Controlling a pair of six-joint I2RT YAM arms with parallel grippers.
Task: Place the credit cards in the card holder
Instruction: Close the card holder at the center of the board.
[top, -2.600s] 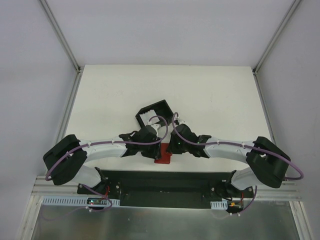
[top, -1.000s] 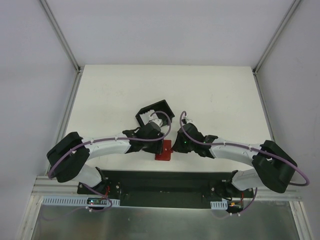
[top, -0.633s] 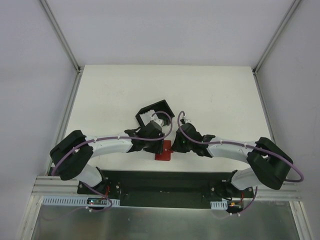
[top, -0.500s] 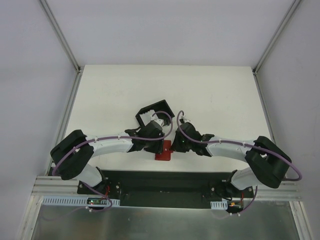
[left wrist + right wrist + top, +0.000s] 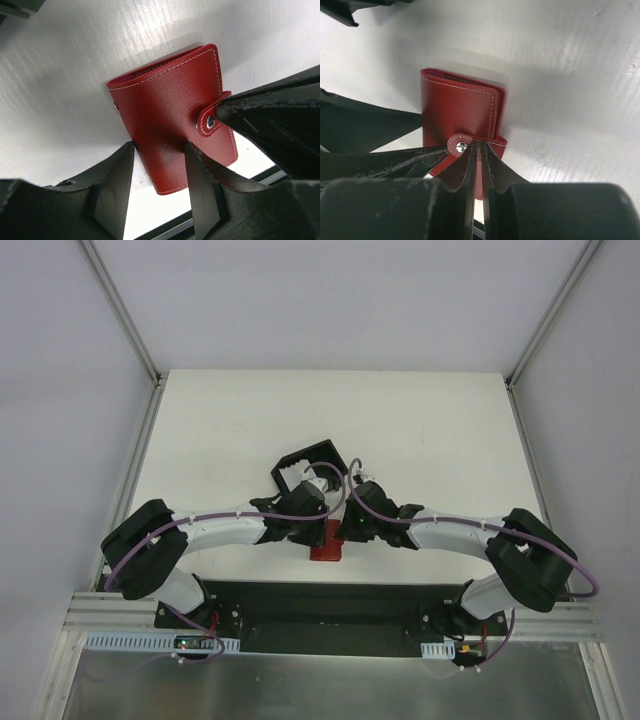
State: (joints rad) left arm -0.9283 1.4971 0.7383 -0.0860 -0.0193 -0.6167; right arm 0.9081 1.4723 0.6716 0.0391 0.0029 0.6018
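Note:
The red card holder [image 5: 326,548] lies folded and snapped on the table between both wrists. My left gripper [image 5: 160,145] is closed on its near end, one finger against its edge and the other across its face [image 5: 170,105]. My right gripper [image 5: 479,144] is shut, its tips pressed against the snap tab [image 5: 461,146] next to the metal stud. That tip shows black in the left wrist view, beside the tab [image 5: 210,121]. From above, the left gripper [image 5: 316,531] and right gripper [image 5: 341,531] meet over the holder. The credit cards are out of view.
A black open-sided box [image 5: 305,465] stands just beyond the two wrists. The dark base plate [image 5: 320,605] runs along the near table edge right in front of the card holder. White table [image 5: 440,430] stretches far and to both sides.
The right wrist has edged in toward the card holder and the left wrist. The left jaws are slightly wider apart on the holder. The holder has stayed in place.

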